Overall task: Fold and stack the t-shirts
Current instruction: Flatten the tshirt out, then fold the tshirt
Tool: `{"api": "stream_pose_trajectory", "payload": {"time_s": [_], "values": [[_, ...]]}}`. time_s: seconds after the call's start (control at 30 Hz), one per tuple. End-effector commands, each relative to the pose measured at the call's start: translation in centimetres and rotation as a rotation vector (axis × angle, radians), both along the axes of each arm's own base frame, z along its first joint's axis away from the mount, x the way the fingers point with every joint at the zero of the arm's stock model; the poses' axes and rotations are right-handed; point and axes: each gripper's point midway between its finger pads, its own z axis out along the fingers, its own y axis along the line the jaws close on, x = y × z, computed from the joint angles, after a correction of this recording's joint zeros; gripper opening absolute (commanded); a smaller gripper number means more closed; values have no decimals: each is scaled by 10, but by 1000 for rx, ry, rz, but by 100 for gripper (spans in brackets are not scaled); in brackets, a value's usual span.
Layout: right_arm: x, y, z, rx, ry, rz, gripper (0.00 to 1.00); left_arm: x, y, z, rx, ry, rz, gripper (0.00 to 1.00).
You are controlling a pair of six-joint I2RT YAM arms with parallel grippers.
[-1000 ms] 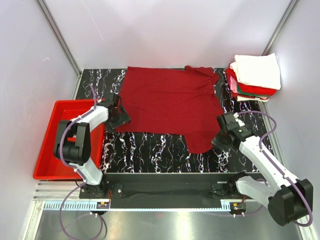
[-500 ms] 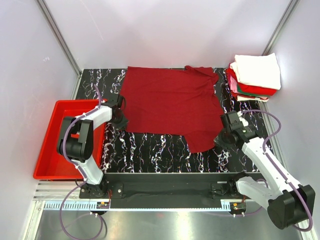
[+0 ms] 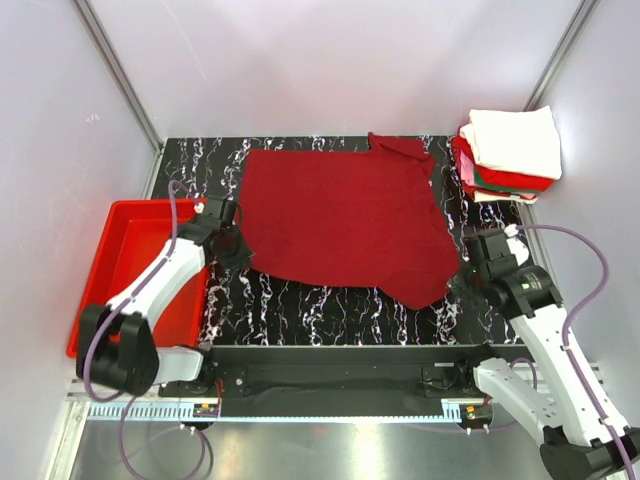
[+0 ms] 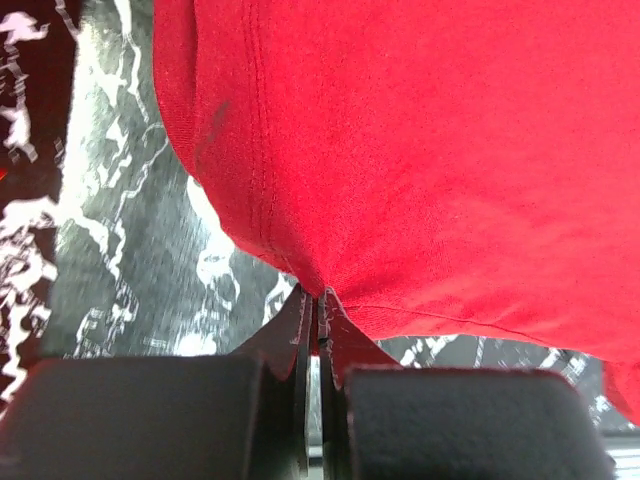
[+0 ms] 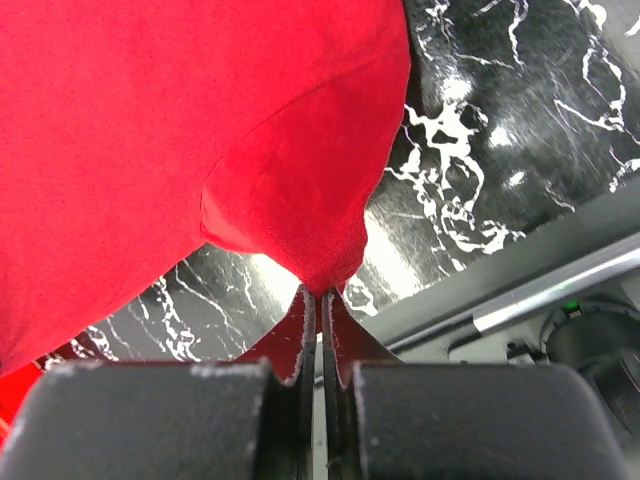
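A dark maroon-red t-shirt (image 3: 345, 220) lies spread on the black marbled table (image 3: 300, 295), its near edge lifted. My left gripper (image 3: 238, 243) is shut on the shirt's near left corner (image 4: 318, 283). At the near right corner (image 5: 322, 278), my right gripper (image 3: 462, 270) is shut on the cloth as well. In both wrist views the fabric bunches into the closed jaws and hangs above the table. A pile of folded t-shirts (image 3: 510, 155), white on top with red, green and pink below, sits at the far right corner.
A rigid red plastic tray (image 3: 105, 275) stands off the table's left edge, beside my left arm. Pale walls with metal posts close the back and sides. A metal rail (image 3: 330, 410) runs along the front by the arm bases.
My left gripper closed on the shirt's near left corner. Both grippers then drew toward the front and lifted, pulling the shirt's near edge up and its far edge away from the back wall.
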Motion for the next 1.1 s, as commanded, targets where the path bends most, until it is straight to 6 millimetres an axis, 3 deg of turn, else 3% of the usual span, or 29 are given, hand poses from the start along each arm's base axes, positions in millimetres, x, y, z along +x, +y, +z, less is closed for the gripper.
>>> {"api": "stream_pose_trajectory", "payload": {"time_s": [0.0, 0.13, 0.33, 0.43, 0.57, 0.63, 0.83, 1.07], "values": [[-16, -12, 18, 2, -24, -62, 0, -27, -1, 11, -24, 4, -33, 0], [-32, -16, 34, 41, -80, -83, 0, -54, -5, 11, -68, 19, -71, 0], [-57, -15, 40, 86, -105, -48, 0, -90, 0, 6, -49, 42, -96, 0], [-66, -26, 40, 57, -125, -68, 0, -90, 3, 23, -32, -29, -85, 3], [-68, 8, 2, 128, 27, 97, 0, -97, -7, 2, -56, 58, -128, 3], [-71, 12, -8, 157, 46, 95, 0, -99, -9, -6, -67, 61, -125, 3], [-71, 4, 1, 139, -33, 86, 0, -102, -9, -2, -74, 55, -122, 3], [-52, 12, -1, 130, -32, 119, 0, -104, -11, -3, -83, 70, -134, 3]]}}
